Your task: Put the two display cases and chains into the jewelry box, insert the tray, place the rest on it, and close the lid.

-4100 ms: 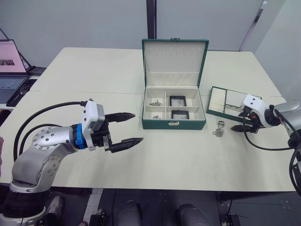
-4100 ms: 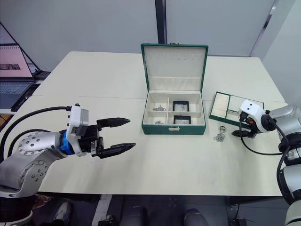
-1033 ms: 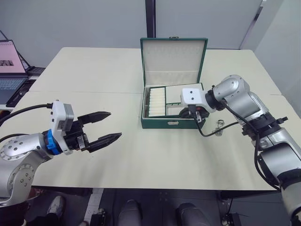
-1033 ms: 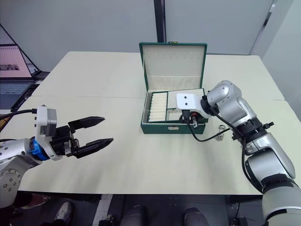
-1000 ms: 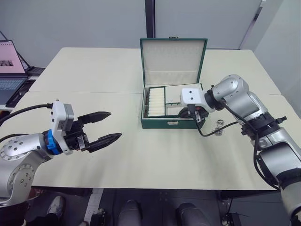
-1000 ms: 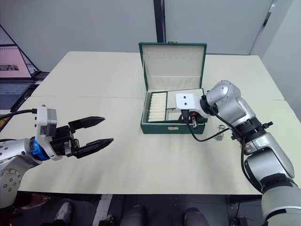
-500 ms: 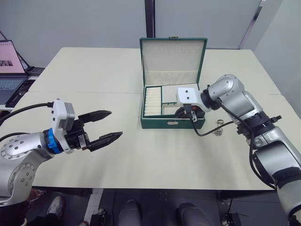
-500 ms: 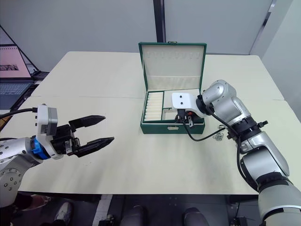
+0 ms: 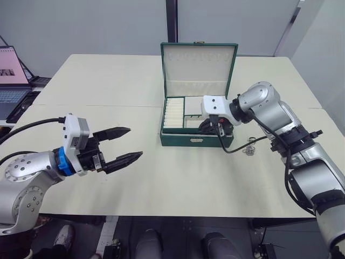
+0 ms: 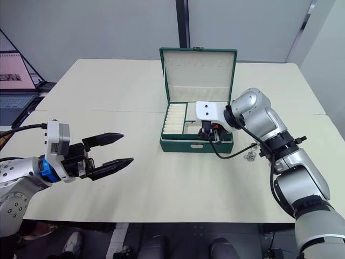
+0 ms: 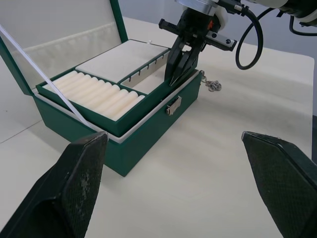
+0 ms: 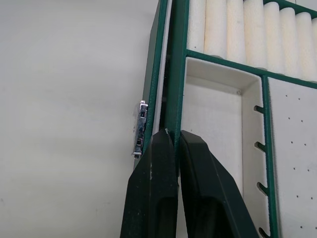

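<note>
The jewelry box stands open at mid-table, its lid upright behind it. The tray lies tilted in the box, ring rolls on the left side. My right gripper is shut on the tray's front green rim, just above the silver clasp. A small pile of chains lies on the table to the right of the box. The two display cases are hidden under the tray. My left gripper hovers open and empty above the table, well left of the box.
A laptop sits off the table's far left. The right arm's black cable loops over the table in front of the box, beside the chains. Bare tabletop lies between my left gripper and the box.
The tray has come from the table right of the box into the box, with my right gripper now shut on its rim and shifted well left. The left arm has hardly moved.
</note>
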You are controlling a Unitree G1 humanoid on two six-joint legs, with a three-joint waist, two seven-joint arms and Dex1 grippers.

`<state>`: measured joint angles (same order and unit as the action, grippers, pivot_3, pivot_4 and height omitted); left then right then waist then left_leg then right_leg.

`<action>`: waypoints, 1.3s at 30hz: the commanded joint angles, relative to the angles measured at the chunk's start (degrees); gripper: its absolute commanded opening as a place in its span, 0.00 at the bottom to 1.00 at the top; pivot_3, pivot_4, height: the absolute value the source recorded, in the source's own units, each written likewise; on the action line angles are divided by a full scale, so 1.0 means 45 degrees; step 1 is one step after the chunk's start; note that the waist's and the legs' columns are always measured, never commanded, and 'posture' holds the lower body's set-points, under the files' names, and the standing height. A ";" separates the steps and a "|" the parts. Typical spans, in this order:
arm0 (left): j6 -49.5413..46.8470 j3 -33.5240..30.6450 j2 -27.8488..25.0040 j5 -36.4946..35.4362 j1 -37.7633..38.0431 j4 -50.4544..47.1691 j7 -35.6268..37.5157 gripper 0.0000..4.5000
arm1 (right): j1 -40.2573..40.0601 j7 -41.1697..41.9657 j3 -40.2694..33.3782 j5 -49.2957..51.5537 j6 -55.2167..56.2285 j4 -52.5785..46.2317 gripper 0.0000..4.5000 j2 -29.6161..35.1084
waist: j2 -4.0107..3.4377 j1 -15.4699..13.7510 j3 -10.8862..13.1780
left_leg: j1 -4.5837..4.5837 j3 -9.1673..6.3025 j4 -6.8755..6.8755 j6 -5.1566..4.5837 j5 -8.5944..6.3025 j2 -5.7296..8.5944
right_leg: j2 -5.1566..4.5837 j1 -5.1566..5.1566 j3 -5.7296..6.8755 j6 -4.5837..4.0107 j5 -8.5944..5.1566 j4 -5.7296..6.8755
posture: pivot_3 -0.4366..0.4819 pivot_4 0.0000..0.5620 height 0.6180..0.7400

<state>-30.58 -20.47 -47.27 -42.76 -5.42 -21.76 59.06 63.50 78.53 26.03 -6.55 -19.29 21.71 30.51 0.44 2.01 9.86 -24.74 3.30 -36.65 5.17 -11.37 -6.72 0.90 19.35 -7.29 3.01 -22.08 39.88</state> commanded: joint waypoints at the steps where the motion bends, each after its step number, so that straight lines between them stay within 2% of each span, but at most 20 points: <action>1: 0.0124 -0.0107 -0.0075 -0.0116 -0.0226 -0.0226 -0.0079 1.00 | 0.0382 -0.0256 -0.0589 0.0197 -0.0096 -0.0388 0.00 -0.0018 | 0.0000 0.0000 0.0000 | 0.0000 0.0000 0.0001 0.0000 0.0000 0.0000 | 0.0000 0.0001 0.0001 0.0000 0.0000 0.0001 | 0.48 0.27 1.00; 39: 0.0171 0.0296 -0.0110 0.0063 -0.0624 -0.0050 -0.0066 1.00 | -0.0129 -0.0680 -0.0539 0.0440 -0.0872 -0.1085 0.00 0.0074 | 0.0005 -0.0004 0.0004 | -0.0001 0.0003 0.0006 -0.0001 -0.0001 0.0001 | 0.0000 0.0006 -0.0002 0.0000 0.0000 0.0000 | 0.48 0.27 1.00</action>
<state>-30.59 -18.31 -47.28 -42.46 -7.70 -21.62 58.91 62.06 75.82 25.99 -5.45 -23.16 18.74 30.34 0.46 2.00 9.88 -24.75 3.31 -36.62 5.16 -11.37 -6.72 0.90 19.38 -7.30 3.01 -22.09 39.88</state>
